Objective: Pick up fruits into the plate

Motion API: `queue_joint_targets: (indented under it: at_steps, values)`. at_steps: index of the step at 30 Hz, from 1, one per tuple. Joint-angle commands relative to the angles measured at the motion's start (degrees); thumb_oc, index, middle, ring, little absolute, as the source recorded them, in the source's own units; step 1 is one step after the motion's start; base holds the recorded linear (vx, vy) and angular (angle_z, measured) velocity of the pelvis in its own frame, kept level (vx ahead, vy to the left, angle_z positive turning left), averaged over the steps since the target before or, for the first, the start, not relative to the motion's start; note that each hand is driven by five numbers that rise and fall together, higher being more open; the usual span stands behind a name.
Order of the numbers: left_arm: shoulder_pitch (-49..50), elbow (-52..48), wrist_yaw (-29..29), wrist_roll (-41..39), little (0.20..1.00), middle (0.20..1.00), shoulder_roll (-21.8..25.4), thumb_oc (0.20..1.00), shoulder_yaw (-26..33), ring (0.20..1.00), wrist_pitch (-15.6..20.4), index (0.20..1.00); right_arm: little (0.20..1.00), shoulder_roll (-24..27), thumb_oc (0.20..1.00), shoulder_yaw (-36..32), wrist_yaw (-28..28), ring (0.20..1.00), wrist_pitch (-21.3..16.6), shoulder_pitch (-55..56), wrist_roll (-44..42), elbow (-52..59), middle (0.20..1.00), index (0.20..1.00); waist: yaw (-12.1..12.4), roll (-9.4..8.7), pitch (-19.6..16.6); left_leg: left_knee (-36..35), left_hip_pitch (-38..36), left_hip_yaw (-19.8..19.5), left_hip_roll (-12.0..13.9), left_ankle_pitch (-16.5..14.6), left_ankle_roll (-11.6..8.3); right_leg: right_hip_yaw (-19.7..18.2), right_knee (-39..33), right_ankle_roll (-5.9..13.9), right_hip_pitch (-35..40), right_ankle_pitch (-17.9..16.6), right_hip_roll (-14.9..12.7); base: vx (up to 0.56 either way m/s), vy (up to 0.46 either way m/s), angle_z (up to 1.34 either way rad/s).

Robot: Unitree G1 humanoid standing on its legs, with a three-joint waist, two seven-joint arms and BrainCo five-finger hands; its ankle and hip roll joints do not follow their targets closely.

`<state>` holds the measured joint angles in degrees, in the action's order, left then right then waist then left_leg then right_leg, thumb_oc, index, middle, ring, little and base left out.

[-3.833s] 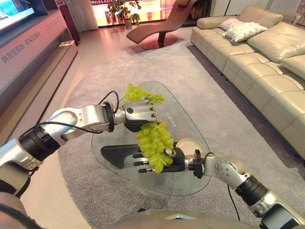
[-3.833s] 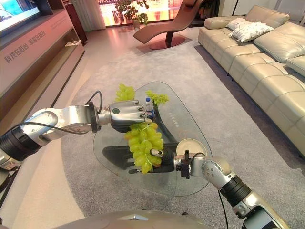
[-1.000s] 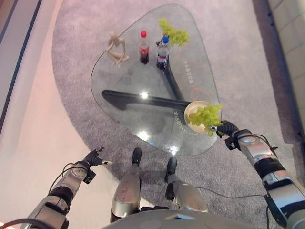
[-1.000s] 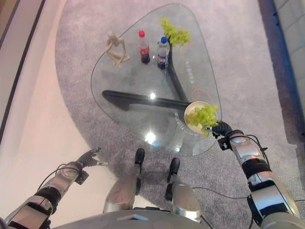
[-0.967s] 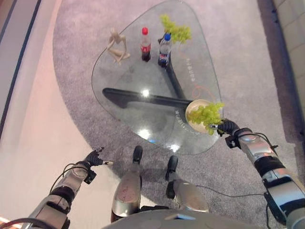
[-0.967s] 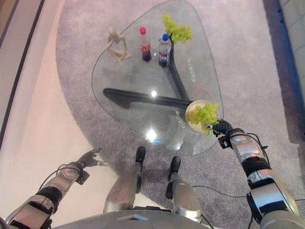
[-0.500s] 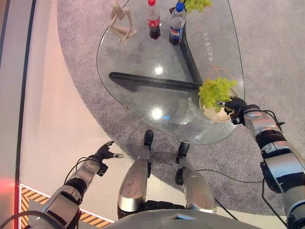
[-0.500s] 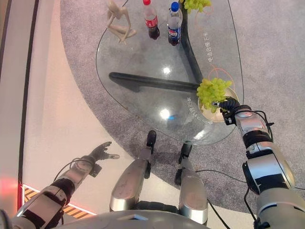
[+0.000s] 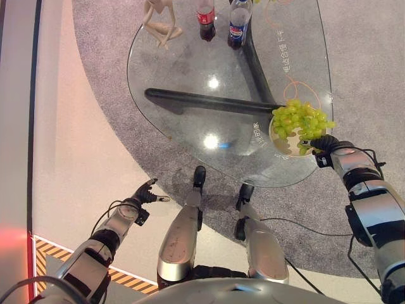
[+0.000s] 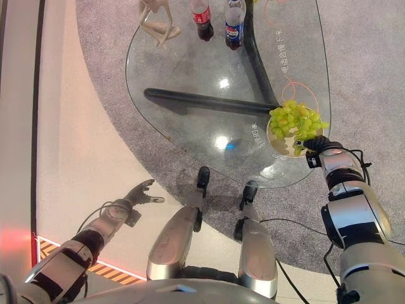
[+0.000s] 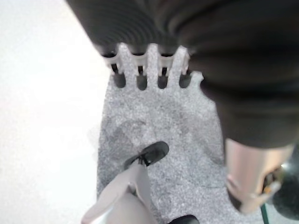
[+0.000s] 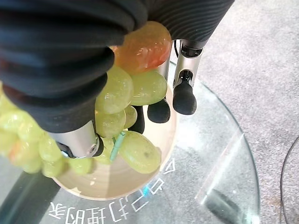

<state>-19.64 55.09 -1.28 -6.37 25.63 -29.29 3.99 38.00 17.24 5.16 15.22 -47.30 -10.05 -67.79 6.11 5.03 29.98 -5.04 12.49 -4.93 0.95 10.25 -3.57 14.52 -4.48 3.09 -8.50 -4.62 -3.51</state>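
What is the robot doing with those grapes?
The robot is putting a bunch of green grapes onto a cream plate near the edge of a glass table. Its right hand is over the plate with its fingers curled around the bunch, so it has not let go. Its left hand hangs open over the floor, holding nothing. Two bottles and a small figurine stand at the table's far end.
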Motion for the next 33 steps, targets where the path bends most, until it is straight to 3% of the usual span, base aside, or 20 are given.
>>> queue_joint_targets:
  at_steps: [1, 2, 3, 4, 12, 21, 30, 33]
  values:
    - [-1.26, 1.83, -0.99, -1.24, 1.0, 1.0, -1.1, 1.0, -0.99, 1.0, 0.3, 1.0, 0.2, 4.13, 0.2, 2.05, -1.67, 0.2, -0.13, -0.4, 1.34, -0.4, 0.2, 0.2, -0.23, -0.31, -0.19, 7.51, 0.77, 1.64, -2.07, -10.78, 1.6, -1.48, 12.47, 0.77, -6.93, 6.5, -2.3, 0.0, 0.0, 0.0]
    - [-1.41, 1.53, -0.87, -1.27, 1.0, 1.0, -1.06, 1.0, -0.99, 1.0, 0.01, 1.0, 0.2, 4.07, 0.2, 1.94, -2.07, 0.2, 0.03, -0.21, 1.46, -0.56, 0.2, 0.2, -0.24, -0.33, -0.19, 7.59, 0.75, 1.75, -2.07, -10.8, 1.62, -1.46, 12.47, 0.82, -6.87, 6.47, -2.31, 0.0, 0.0, 0.0]
    - [-1.46, 1.4, -0.76, -1.19, 1.0, 1.0, -0.97, 1.0, -0.92, 1.0, -0.04, 1.0, 0.507, 4.04, 0.507, 1.81, -2.27, 0.507, -0.01, -0.1, 1.8, -0.71, 0.507, 0.507, -0.25, -0.35, -0.19, 7.57, 0.68, 1.83, -2.02, -10.79, 1.61, -1.48, 12.45, 0.87, -6.83, 6.42, -2.29, 0.0, 0.0, 0.0]
    - [-1.49, 1.4, -0.75, -1.16, 1.0, 1.0, -0.94, 1.0, -0.94, 1.0, 0.02, 1.0, 1.0, 3.99, 1.0, 1.72, -2.65, 1.0, -0.08, -0.07, 1.84, -0.85, 1.0, 1.0, -0.27, -0.36, -0.19, 7.5, 0.59, 1.89, -1.99, -10.77, 1.61, -1.52, 12.43, 0.89, -6.8, 6.37, -2.26, 0.0, 0.0, 0.0]
    - [-2.41, 2.02, -1.13, -1.7, 1.0, 1.0, -1.57, 1.0, -1.8, 1.0, 0.24, 1.0, 1.0, 3.14, 1.0, 1.96, -6.75, 1.0, 0.64, -0.81, 4.27, -1.66, 1.0, 1.0, -0.51, -0.4, -0.19, 7.1, 0.18, 2.49, -1.94, -10.68, 1.69, -1.72, 12.4, 1.12, -6.86, 6.17, -2.19, -0.01, 0.003, 0.0]
    - [-1.96, 3.16, -0.79, -1.74, 1.0, 1.0, -1.8, 1.0, -1.67, 1.0, 0.33, 1.0, 1.0, 1.77, 1.0, 1.72, -7.33, 1.0, 1.31, 1.28, 4.22, -0.97, 1.0, 1.0, -0.75, -1.22, -1.29, 6.48, -1.13, 3.2, -1.77, -11.02, 1.68, -2.16, 11.58, 1.32, -5.73, 5.98, -2.11, -0.01, 0.004, -0.01]
    - [-1.14, 6.03, -0.18, -0.45, 1.0, 1.0, -3.07, 1.0, -0.81, 1.0, 1.04, 1.0, 1.0, -2.14, 1.0, 0.5, -8.27, 1.0, -0.04, 8.25, 1.31, -0.18, 1.0, 1.0, -1.07, -3.38, -4.64, 4.83, -4.72, 4.82, -1.33, -11.88, 1.5, -2.66, 8.27, 1.9, -1.69, 5.2, -2.24, 0.0, 0.002, 0.0]
    - [0.13, 7.3, 0.6, -1.42, 1.0, 1.0, -3.87, 1.0, 0.43, 1.0, 1.01, 1.0, 1.0, -5.53, 1.0, -0.76, -7.19, 1.0, -2.99, 13.32, -3.17, 0.55, 1.0, 1.0, -1.29, -4.55, -6.86, 4.35, -6.51, 5.6, -1.17, -12.34, 1.51, -2.97, 7.08, 2.15, 0.24, 4.87, -2.33, 0.01, 0.005, 0.0]
